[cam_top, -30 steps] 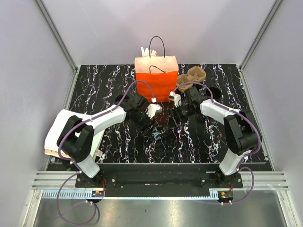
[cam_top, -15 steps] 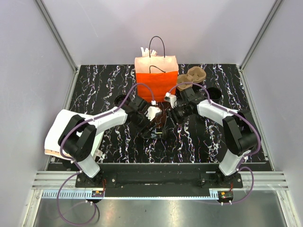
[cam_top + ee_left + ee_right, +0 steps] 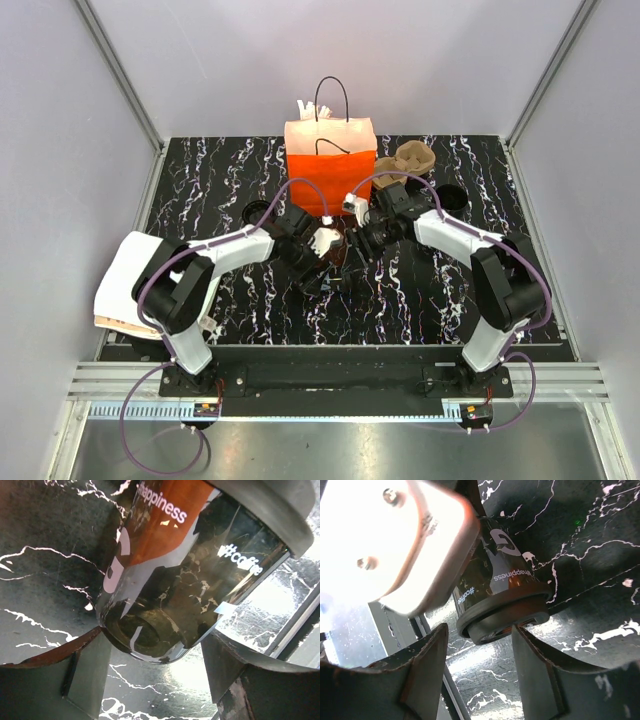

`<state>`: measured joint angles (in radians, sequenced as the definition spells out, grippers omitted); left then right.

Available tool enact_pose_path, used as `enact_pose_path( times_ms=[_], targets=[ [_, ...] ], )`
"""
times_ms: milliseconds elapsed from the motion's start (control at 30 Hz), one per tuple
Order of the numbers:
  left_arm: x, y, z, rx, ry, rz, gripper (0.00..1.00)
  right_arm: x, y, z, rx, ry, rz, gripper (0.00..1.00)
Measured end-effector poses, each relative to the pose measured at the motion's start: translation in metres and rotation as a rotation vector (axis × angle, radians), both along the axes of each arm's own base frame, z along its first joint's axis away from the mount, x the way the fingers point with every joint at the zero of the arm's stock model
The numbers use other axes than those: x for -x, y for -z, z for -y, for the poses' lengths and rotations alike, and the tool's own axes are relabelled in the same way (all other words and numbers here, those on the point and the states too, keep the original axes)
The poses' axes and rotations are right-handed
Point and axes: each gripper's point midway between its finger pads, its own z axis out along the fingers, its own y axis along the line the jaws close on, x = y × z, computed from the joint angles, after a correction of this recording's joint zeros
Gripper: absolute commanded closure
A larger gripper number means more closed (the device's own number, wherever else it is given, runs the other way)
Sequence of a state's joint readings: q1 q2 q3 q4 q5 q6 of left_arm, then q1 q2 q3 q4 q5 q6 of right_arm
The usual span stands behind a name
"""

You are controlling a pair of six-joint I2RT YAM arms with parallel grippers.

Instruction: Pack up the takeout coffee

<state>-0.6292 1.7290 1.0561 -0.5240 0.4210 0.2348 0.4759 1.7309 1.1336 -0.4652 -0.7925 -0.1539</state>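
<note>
The takeout coffee (image 3: 339,251) is a black cup with an orange band reading "happiness" and "#coffee" (image 3: 175,575). It hangs tilted above the table in front of the orange paper bag (image 3: 330,170). My left gripper (image 3: 155,637) is shut on its lower end, one finger on each side of the base. The black lid (image 3: 502,614) points toward my right gripper (image 3: 479,630). Those jaws stand partly apart just short of the lid, with bare table showing between the left fingertip and the rim. In the top view the right gripper (image 3: 362,237) sits close to the cup's right.
A brown pulp cup carrier (image 3: 408,163) lies right of the bag. Black round pieces stand at the left (image 3: 252,212) and right (image 3: 450,196) of the marbled table (image 3: 200,180). A pale flat stack (image 3: 103,318) lies at the left edge. Grey walls enclose three sides.
My left gripper has moved down. My right gripper has moved left to just short of the lid end, and its jaws have narrowed.
</note>
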Motion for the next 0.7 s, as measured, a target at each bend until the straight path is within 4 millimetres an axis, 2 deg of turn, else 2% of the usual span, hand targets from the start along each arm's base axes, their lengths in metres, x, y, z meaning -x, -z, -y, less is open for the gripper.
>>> enact_pose_path(
  times_ms=[200, 367, 467, 700],
  targets=[
    [-0.007, -0.004, -0.003, 0.038, -0.022, -0.018, 0.28, -0.014, -0.016, 0.015, -0.032, 0.048, 0.033, 0.40],
    [-0.010, -0.005, -0.006, 0.052, -0.032, -0.025, 0.28, -0.031, -0.015, 0.035, -0.039, 0.113, 0.027, 0.41],
    [-0.009, -0.007, -0.004, 0.063, -0.027, -0.030, 0.28, -0.032, -0.004, 0.037, -0.032, 0.113, -0.005, 0.43],
    [-0.012, -0.015, 0.002, 0.091, -0.012, -0.025, 0.28, -0.032, 0.041, 0.043, 0.006, 0.133, -0.138, 0.47]
  ],
)
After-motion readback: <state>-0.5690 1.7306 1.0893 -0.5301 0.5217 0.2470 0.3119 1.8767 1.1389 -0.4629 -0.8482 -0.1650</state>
